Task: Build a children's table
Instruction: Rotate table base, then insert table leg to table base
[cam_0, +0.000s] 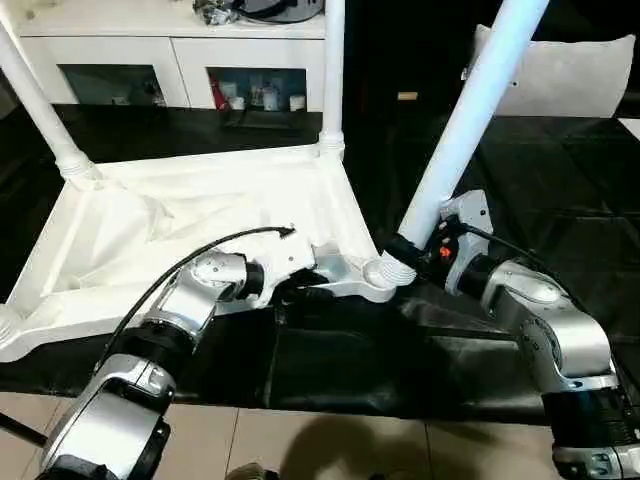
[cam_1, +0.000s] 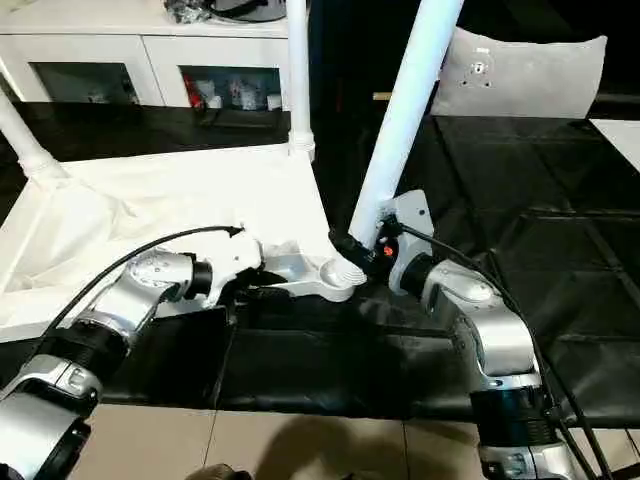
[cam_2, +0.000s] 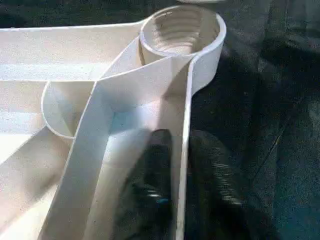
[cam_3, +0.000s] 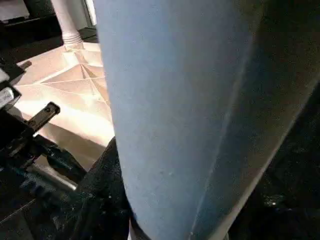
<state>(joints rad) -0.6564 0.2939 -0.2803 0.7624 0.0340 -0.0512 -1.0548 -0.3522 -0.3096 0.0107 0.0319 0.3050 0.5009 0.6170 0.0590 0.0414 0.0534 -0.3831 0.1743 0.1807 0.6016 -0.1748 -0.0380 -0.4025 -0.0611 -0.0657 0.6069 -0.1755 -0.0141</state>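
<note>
The white table top (cam_0: 180, 230) lies underside up on a black mat. Two white legs (cam_0: 332, 70) (cam_0: 35, 95) stand in its far corner sockets. My left gripper (cam_0: 290, 287) is shut on the top's near rim; in the left wrist view one black finger (cam_2: 155, 190) sits on each side of the rim wall, just short of the open threaded corner socket (cam_2: 180, 30). My right gripper (cam_0: 408, 245) is shut on the lower end of a third leg (cam_0: 470, 100). That leg leans up to the right, its foot right at the near-right socket (cam_0: 385, 272).
A white cabinet (cam_0: 170, 50) with small items on its shelves stands behind the mat. A white panel (cam_0: 570, 70) leans at the back right. The black mat (cam_0: 400, 350) ends at a tiled floor (cam_0: 300, 440) near me. A black cable (cam_0: 190, 262) loops over my left forearm.
</note>
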